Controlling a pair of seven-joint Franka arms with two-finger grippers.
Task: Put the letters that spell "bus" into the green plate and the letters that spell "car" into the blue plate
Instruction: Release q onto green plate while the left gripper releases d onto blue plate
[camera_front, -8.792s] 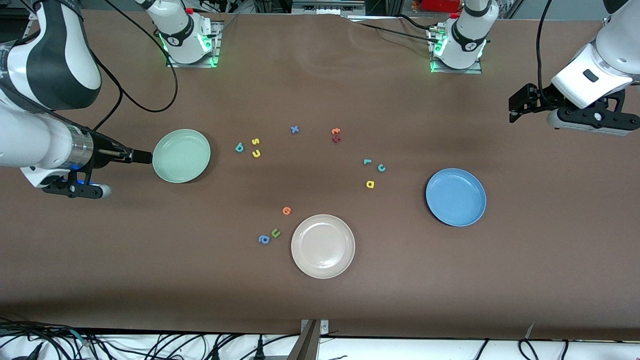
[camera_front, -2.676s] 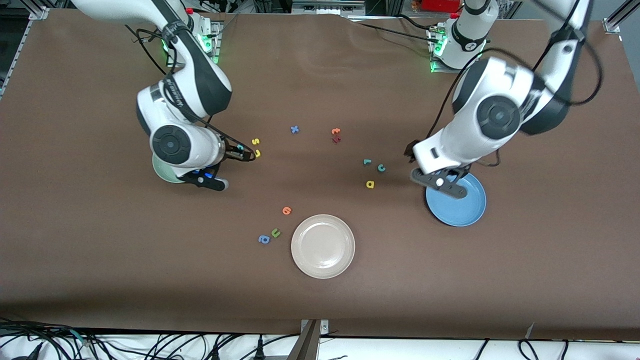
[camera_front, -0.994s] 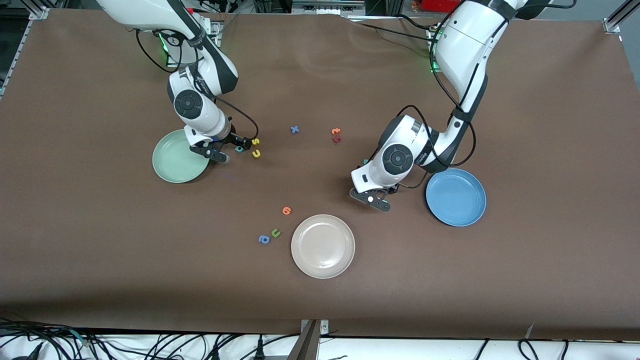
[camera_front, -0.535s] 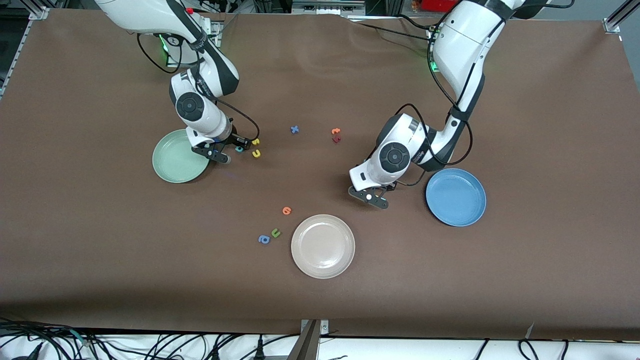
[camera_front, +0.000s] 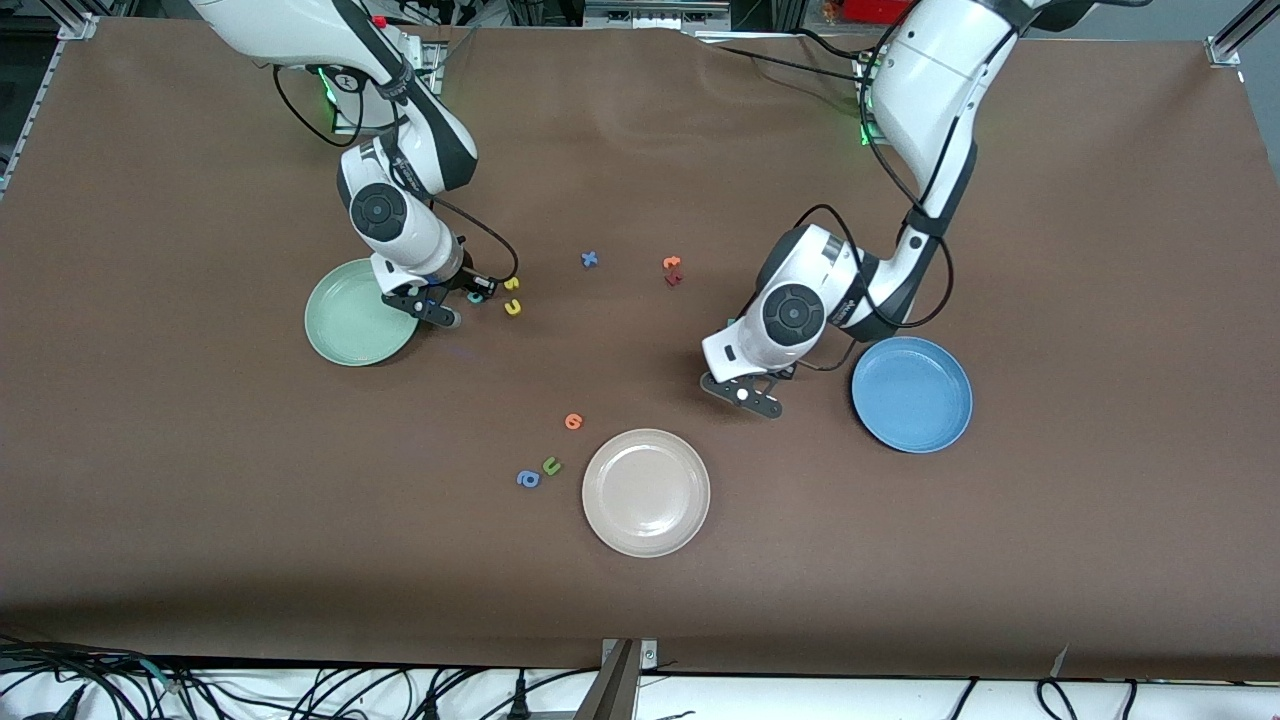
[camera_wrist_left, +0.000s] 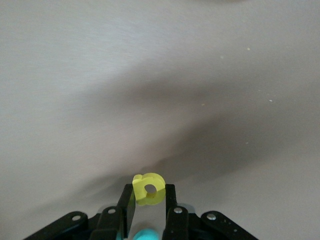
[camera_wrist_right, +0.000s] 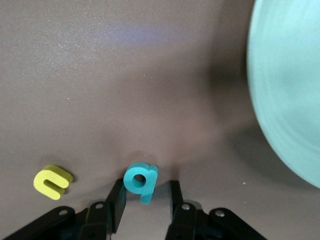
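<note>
My left gripper (camera_wrist_left: 149, 200) pinches the yellow a (camera_wrist_left: 148, 188); right fingers (camera_wrist_right: 116, 201) straddle the teal b (camera_wrist_right: 140, 181), seemingly not tight. Lift straight.

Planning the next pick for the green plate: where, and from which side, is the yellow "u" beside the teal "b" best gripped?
Come straight down from above: the yellow "u" lies flat on the table, so only its thin edges are free. Pinch across its two parallel arms, outer side to outer side; that is probably steadier than the rounded base.
</note>
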